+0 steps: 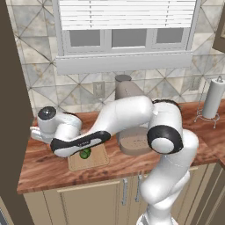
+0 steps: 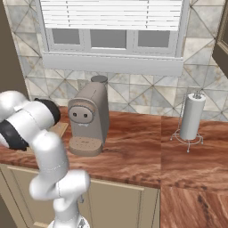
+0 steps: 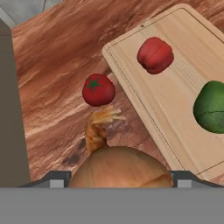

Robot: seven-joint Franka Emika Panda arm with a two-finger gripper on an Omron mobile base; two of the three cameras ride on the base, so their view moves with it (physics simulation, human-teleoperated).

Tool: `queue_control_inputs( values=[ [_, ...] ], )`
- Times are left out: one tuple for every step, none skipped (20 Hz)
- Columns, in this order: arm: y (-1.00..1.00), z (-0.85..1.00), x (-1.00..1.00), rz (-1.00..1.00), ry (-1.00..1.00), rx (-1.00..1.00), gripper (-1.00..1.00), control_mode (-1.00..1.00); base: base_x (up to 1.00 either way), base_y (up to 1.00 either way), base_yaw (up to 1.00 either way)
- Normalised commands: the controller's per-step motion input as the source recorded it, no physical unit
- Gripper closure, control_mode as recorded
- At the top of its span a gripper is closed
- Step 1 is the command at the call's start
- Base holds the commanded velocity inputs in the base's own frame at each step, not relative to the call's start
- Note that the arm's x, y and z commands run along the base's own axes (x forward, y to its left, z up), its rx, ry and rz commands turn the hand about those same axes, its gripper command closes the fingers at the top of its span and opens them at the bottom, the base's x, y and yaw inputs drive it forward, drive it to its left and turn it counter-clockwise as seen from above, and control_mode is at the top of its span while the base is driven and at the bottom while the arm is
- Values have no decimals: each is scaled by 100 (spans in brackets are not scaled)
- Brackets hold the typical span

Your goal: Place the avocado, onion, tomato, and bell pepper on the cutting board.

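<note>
**Onion between the fingers, two items on the board**

The reddish-brown wood counter (image 1: 52, 169) has bare room in front of the flat light-wood cutting board (image 1: 100, 159), which lies near the counter's front edge. In the hand view the board's long rounded edge (image 3: 144, 105) runs diagonally, with open counter beside it and a dark vertical wall close along the far side of that strip.

The two-finger gripper (image 3: 118, 179) stands partly apart, a dark tip on each side of the tan, papery-skinned onion (image 3: 120, 168), which fills the gap between them (actual contact cannot be made out).

On the board, the hand view shows a blocky red bell pepper (image 3: 155, 55) and the glossy green avocado (image 3: 212, 107), apart from each other. The small round red tomato (image 3: 98, 89) with a green stem star sits on the counter just beside the board's edge, beyond the onion.

The left base view shows the avocado (image 1: 85, 153) under the arm's forearm. The right base view shows a grey coffee machine (image 2: 89, 120) and a white paper-towel roll (image 2: 192, 116) on its stand.
</note>
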Motion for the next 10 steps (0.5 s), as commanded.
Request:
queue_control_inputs(
  values=[
    [-44,69,-13,0,-7,6,100,-100,0,0,0],
    [-46,69,-7,0,-5,7,100,-100,0,0,0],
    [-44,66,-8,0,-3,8,100,-100,0,0,0],
    [-49,66,-7,0,-2,9,100,-100,0,0,0],
    [-49,60,-12,0,-1,9,100,-100,0,0,0],
    [-49,55,-9,0,0,9,100,-100,0,0,0],
    [-48,50,-6,0,0,8,100,-100,0,0,0],
    [-50,46,-5,0,0,8,100,-100,0,0,0],
    [-54,43,-6,0,0,9,100,-100,0,0,0],
    [-54,36,-4,0,0,8,100,-100,0,0,0]
  ],
)
